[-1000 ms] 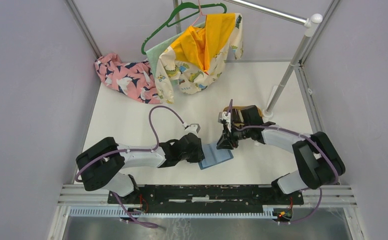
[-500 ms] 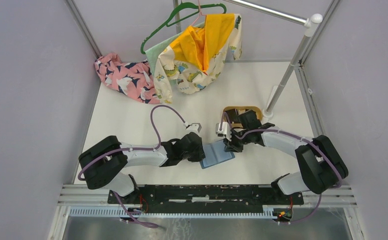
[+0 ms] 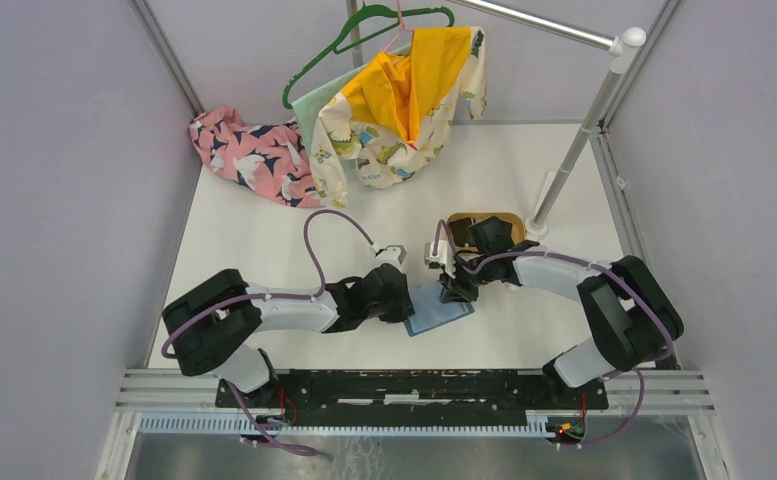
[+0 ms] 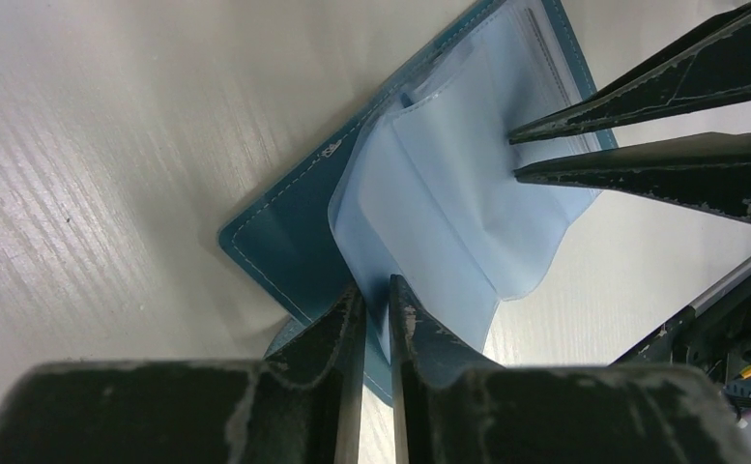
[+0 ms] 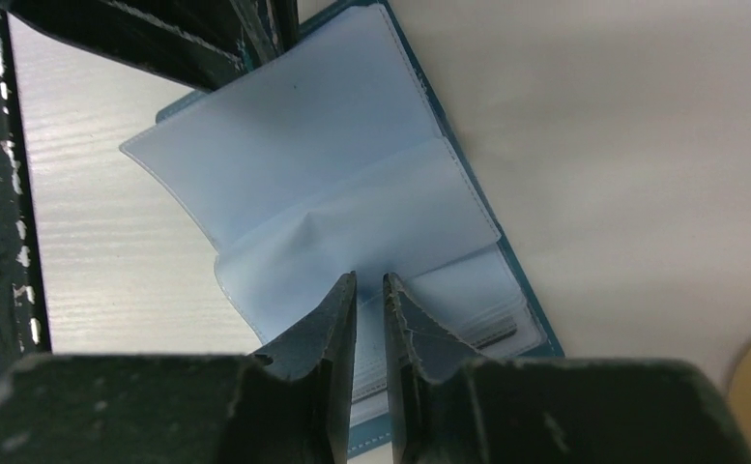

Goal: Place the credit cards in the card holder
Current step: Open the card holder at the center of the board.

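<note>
Two pincers meet over the open teal card holder [image 3: 438,312], which lies flat on the white tabletop [image 3: 264,230] between them. The left pincer [image 4: 373,295] is clamped on the near edge of a clear plastic sleeve [image 4: 448,193]. The right pincer [image 5: 363,290] is opening at a sleeve from the opposite side. Just beyond, a tan wooden tray [image 3: 509,218] sits partly hidden under the right arm.

A tan tray [image 3: 458,221] lies just left of the upright pole [image 3: 567,160]; printed garments [image 3: 394,110] and a green hanger [image 3: 359,27] sit farther left, behind.
</note>
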You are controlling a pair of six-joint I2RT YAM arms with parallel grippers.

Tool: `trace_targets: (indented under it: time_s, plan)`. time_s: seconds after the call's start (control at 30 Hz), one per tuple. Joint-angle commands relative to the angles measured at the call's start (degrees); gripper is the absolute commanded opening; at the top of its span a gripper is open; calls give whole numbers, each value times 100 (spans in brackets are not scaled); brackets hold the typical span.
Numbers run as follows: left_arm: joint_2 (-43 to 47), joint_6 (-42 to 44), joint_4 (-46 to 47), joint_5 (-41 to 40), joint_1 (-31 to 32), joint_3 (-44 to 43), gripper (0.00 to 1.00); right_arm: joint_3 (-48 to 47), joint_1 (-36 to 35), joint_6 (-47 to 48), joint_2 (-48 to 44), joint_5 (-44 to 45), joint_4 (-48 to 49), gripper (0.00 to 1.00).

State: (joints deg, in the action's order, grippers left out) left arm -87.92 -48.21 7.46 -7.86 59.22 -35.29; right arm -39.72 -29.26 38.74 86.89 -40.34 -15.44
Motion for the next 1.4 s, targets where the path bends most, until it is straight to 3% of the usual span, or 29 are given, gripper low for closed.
trace_targets:
  time_s: [0.0,0.2,0.37,0.53,0.7,0.83,1.03,1.37]
  plan:
    - [-282,233,-141,84,27,48,21,-34,-92,-249,289,-349,-111,23]
    - [-319,216,-114,89,28,21,22,-70,-119,-316,398,-900,-109,25]
    - [66,151,-169,115,25,55,43,-109,-123,-453,532,-1240,-62,27]
    - [885,183,-688,-111,21,51,49,-141,-112,-662,652,-1323,53,27]
    - [1581,274,-1172,-294,23,4,49,-157,-109,-763,693,-1365,123,28]
    - [1839,348,-973,-58,27,-28,45,-166,-89,-776,689,-1396,125,29]
    - [1166,375,-244,417,29,-104,33,-158,-35,-785,702,-1442,131,29]
    - [297,366,400,663,20,-193,31,-193,27,-714,726,-1459,62,30]
